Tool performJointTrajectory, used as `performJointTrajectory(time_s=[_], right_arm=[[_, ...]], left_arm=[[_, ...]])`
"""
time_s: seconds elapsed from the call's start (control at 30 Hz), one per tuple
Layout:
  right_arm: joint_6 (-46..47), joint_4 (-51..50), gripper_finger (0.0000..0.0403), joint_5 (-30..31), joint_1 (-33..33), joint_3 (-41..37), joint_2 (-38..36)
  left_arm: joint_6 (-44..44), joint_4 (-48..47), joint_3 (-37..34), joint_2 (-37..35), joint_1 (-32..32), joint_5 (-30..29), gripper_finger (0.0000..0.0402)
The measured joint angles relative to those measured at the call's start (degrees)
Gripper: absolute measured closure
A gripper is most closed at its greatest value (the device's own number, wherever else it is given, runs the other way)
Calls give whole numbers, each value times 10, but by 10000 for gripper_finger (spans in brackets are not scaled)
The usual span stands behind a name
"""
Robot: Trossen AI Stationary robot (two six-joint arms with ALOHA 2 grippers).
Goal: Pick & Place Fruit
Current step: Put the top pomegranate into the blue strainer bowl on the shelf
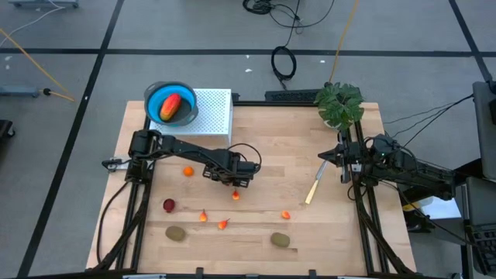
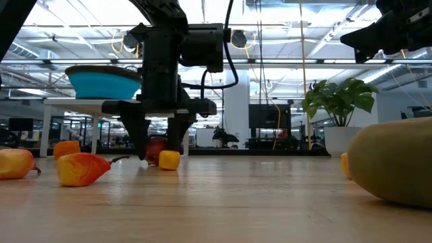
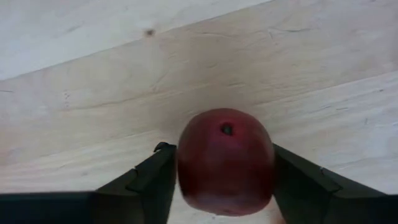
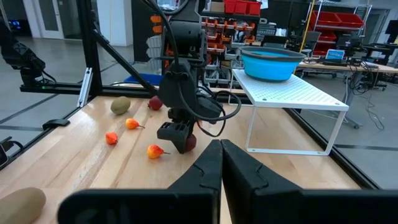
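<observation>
A dark red ball (image 3: 225, 160) rests on the wooden table (image 1: 310, 232) near its middle, between the fingers of my left gripper (image 1: 232, 183), which points straight down and is closing on it. The low view shows the ball (image 2: 156, 148) down at table level. My right gripper (image 1: 325, 156) waits shut at the table's right side, touching nothing. A red-orange oval fruit (image 1: 171, 107) lies in the blue bowl (image 1: 155, 94) on the white rack (image 1: 215, 115) at the far left. My left gripper pinches the dark red ball by two opposite sides (image 3: 184, 168) between its two fingers (image 3: 147, 184). The fingers come from above, pointing down. The ball sits low at the table, its stem dimple (image 3: 227, 129) facing up; its underside is hidden.
Loose on the table lie an orange ball (image 1: 187, 171), another dark red ball (image 1: 168, 204), several small orange-red bits (image 1: 203, 217), and two kiwis (image 1: 176, 232) (image 1: 280, 240). A knife with a pale yellow handle (image 1: 314, 188) lies right of centre. A leafy plant (image 1: 339, 102) stands at the far right corner.
</observation>
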Motion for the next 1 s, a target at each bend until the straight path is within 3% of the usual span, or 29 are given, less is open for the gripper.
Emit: performJointTrajectory(time_s=[0.27, 0.57, 0.8, 1.0], right_arm=[[0, 0, 403, 0, 0, 0, 0], [0, 2, 403, 0, 0, 0, 0], [0, 3, 403, 0, 0, 0, 0], [0, 3, 403, 0, 0, 0, 0]], left_arm=[[30, -10, 0, -15, 3, 2, 237], [143, -35, 9, -140, 9, -5, 210], [287, 35, 10, -247, 1, -79, 228], [435, 99, 10, -297, -6, -151, 226]])
